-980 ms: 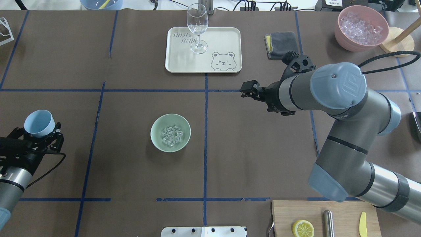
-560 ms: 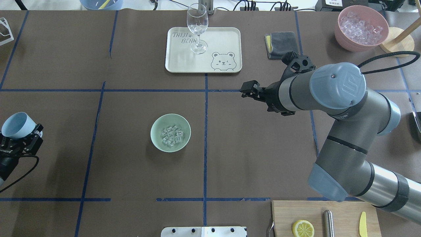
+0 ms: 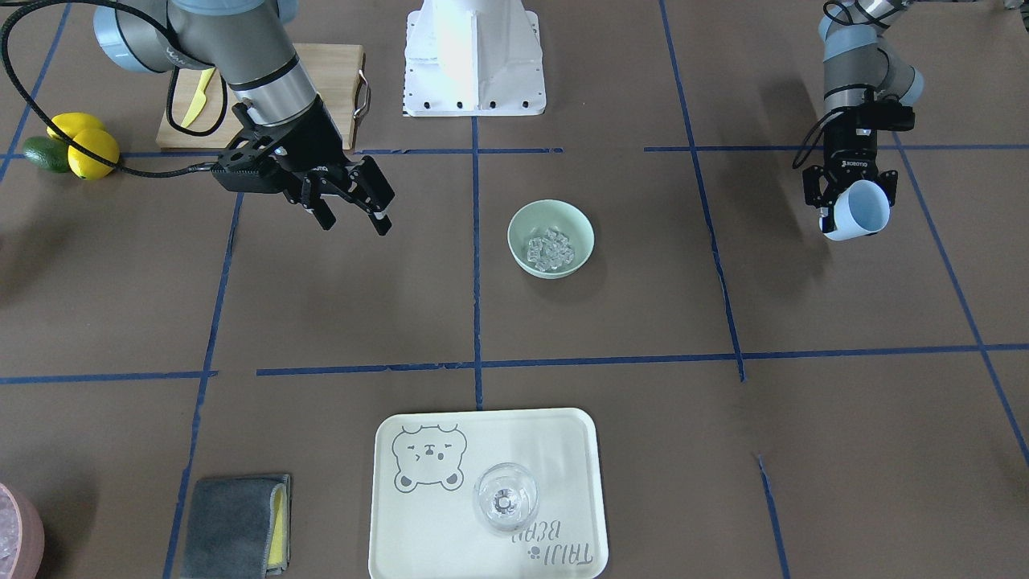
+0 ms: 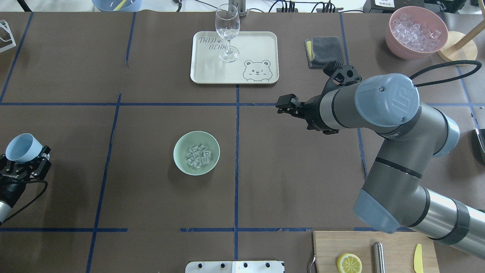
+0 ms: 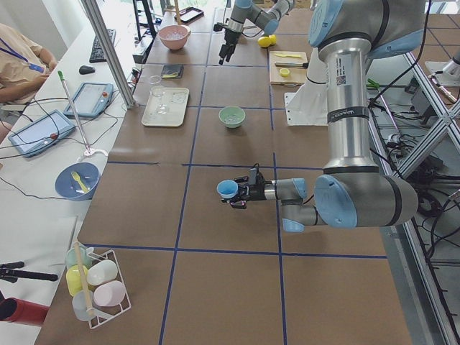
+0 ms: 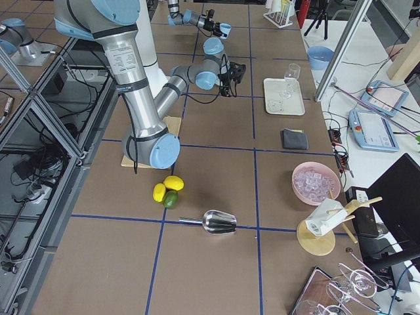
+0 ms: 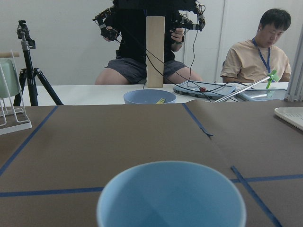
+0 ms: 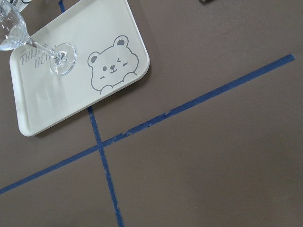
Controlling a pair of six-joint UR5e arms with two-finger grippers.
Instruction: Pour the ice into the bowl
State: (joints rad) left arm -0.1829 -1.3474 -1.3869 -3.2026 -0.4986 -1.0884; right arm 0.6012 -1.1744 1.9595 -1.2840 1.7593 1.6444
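Left gripper (image 3: 850, 201), clamped on empty cup (image 3: 864, 213), has pulled back; ice (image 4: 197, 156) lies in bowl (image 4: 179, 163). Right gripper (image 3: 354, 217) spread wide, empty; pour looks done.

- Bright, even light is falling from above onto the table (image 4: 151, 197), giving no glare on its brown cover.
- A soft shadow is lying around the bowl (image 3: 518, 253), and wider ones beneath both arms.
- The white base (image 3: 474, 48) at the table's robot-side edge is looking overexposed.
- The light blue cup (image 7: 170, 198) is appearing slightly soft, close to the left wrist lens.
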